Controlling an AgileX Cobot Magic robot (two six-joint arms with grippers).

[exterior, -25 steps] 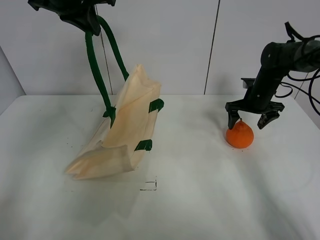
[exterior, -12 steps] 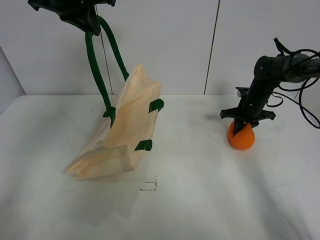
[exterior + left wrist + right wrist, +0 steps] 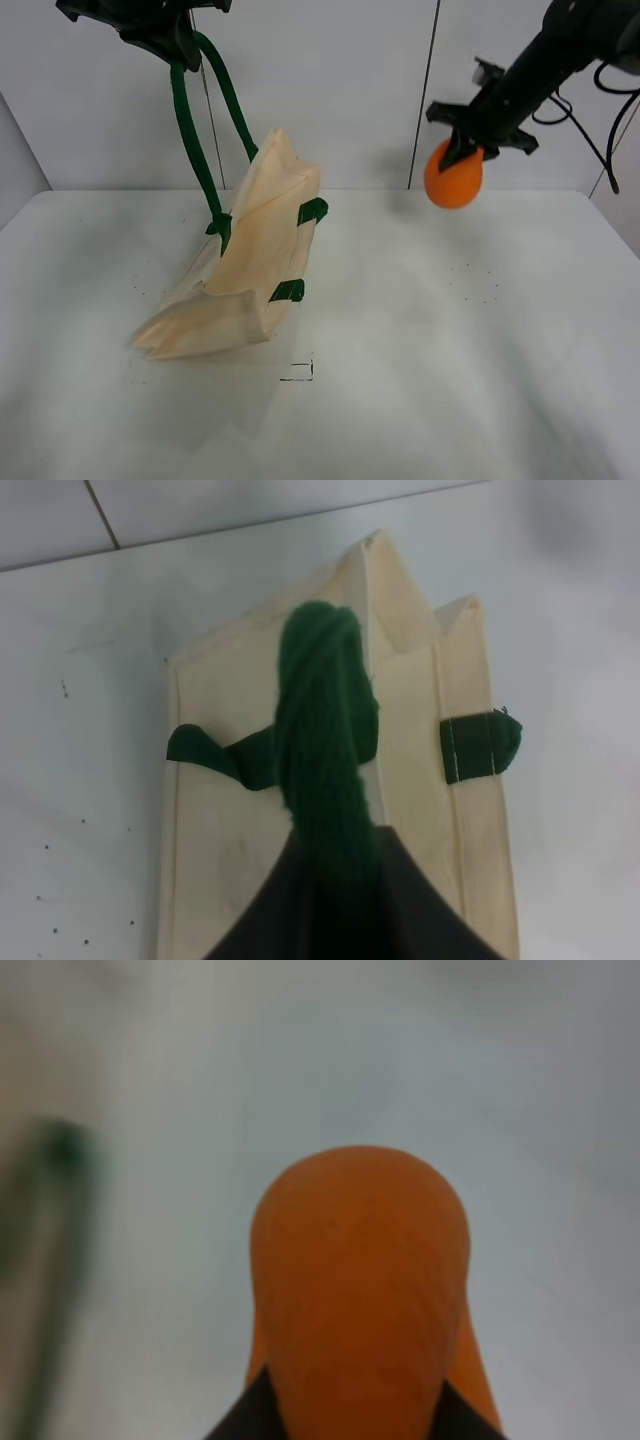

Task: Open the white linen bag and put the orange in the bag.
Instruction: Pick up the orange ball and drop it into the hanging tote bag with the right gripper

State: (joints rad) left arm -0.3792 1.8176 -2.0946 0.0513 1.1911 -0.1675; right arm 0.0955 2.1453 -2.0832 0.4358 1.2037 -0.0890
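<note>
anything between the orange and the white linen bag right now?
No. Exterior high view shows only bare table between the airborne orange and the white linen bag.

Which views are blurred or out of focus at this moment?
Exterior high: evenly lit and sharp, faint shadow beneath the white linen bag. Left wrist: bag sharp, its green handle soft up close. Right wrist: orange and background both out of focus.

Matt cloth bag [image 3: 245, 265]; smooth-skinned orange [image 3: 453, 179]

No lettering, label, brand, number or sign can be read on the white linen bag [image 3: 240, 270], the orange [image 3: 452, 180] or the table [image 3: 450, 380], where only a small dark outline mark [image 3: 298, 371] is seen.
</note>
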